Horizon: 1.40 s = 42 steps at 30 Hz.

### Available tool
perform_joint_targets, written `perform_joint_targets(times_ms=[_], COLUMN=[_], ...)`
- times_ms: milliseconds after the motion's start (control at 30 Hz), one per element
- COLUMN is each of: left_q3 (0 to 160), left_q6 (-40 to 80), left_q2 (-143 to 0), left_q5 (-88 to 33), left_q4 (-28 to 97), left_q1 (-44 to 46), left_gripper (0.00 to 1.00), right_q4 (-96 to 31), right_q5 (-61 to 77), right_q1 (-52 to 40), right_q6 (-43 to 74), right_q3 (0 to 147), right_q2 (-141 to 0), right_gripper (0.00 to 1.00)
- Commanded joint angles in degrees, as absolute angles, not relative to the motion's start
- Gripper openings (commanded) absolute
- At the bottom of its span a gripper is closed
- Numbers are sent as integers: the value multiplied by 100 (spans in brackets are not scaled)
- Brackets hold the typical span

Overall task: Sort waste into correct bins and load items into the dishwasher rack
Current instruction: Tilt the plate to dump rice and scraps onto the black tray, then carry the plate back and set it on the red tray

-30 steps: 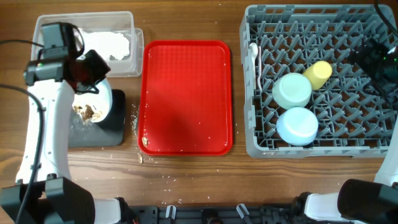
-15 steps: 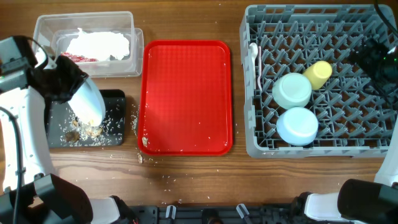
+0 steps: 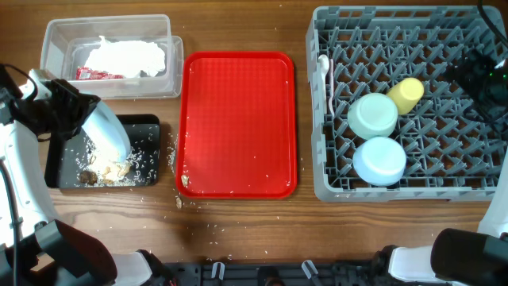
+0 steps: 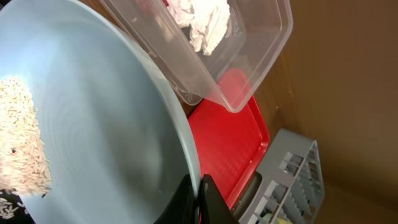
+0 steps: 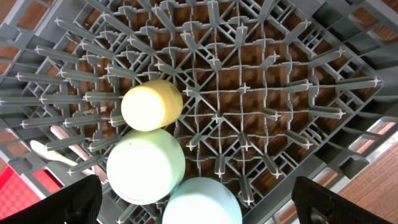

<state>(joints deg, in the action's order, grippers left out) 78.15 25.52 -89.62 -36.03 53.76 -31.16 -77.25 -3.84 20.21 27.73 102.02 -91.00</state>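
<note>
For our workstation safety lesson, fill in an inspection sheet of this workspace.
Surface: wooden table, crumbs scattered beside the black tray.
Job's things: plate tilted over black tray, scraps below it; napkins and red wrapper in clear tub; mint bowl, light blue bowl, yellow cup, white utensil in rack.
Clutter: red tray, nearly bare.
Grippers: left gripper shut on plate; right gripper open above rack.
Cables: thin dark cables near right arm.
Surroundings: dark rig base at near edge.
</note>
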Motion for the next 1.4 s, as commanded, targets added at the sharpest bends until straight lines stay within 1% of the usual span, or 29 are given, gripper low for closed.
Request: perform_joint_targets(times_ms=[0, 367, 467, 567, 700, 867, 967, 1067, 1233, 1267, 1300, 1367], left_q3=[7767, 7765, 7690, 7627, 7446, 6947, 6766, 6759, 6759, 6757, 6751, 6748], left_q6=[2440, 2418, 2449, 2438, 2438, 2263, 1796, 1693, 1308, 1201, 1245, 1356], left_q2=[-8910, -8910, -8914, -8914, -8919, -8925, -8923, -8923, -8923, -8923, -8925, -8917], left_q5=[-3837, -3837, -3837, -4241, -4340, -5568, -6442, -6523, -6698, -6676, -6510, -6617], left_q4=[5393, 5395, 5109, 5146, 5111, 4709, 4729, 4842, 5190, 5061, 4912, 5210], left_q1=[-3142, -3142, -3212, -3448, -3798, -4394, -4696, -4939, -5094, -5103, -5103, -5157], left_gripper=[4, 4, 4, 4, 4, 4, 4, 4, 4, 4, 4, 4], right_q4=[-7710, -7710, -7710, -7710, -7710, -7710, -7710, -7710, -7710, -7710, -7710, -7710], right_q5=[-307, -307, -307, -307, -307, -307, -307, -307, -307, -307, -309, -307], right_q1=[2027, 2027, 2027, 2027, 2027, 2027, 2027, 2027, 2027, 2027, 2027, 2027], right_q6=[2714, 2714, 2714, 2716, 2714, 2714, 2714, 2714, 2714, 2714, 2714, 2714], right_q3=[10171, 10171, 10171, 10171, 10171, 10171, 10171, 10171, 10171, 10171, 10171, 10171], right_q2=[-9087, -9087, -9087, -9087, -9087, -9087, -9087, -9087, -9087, -9087, -9087, -9087], right_gripper=[100, 100, 100, 100, 100, 100, 100, 100, 100, 100, 99, 100])
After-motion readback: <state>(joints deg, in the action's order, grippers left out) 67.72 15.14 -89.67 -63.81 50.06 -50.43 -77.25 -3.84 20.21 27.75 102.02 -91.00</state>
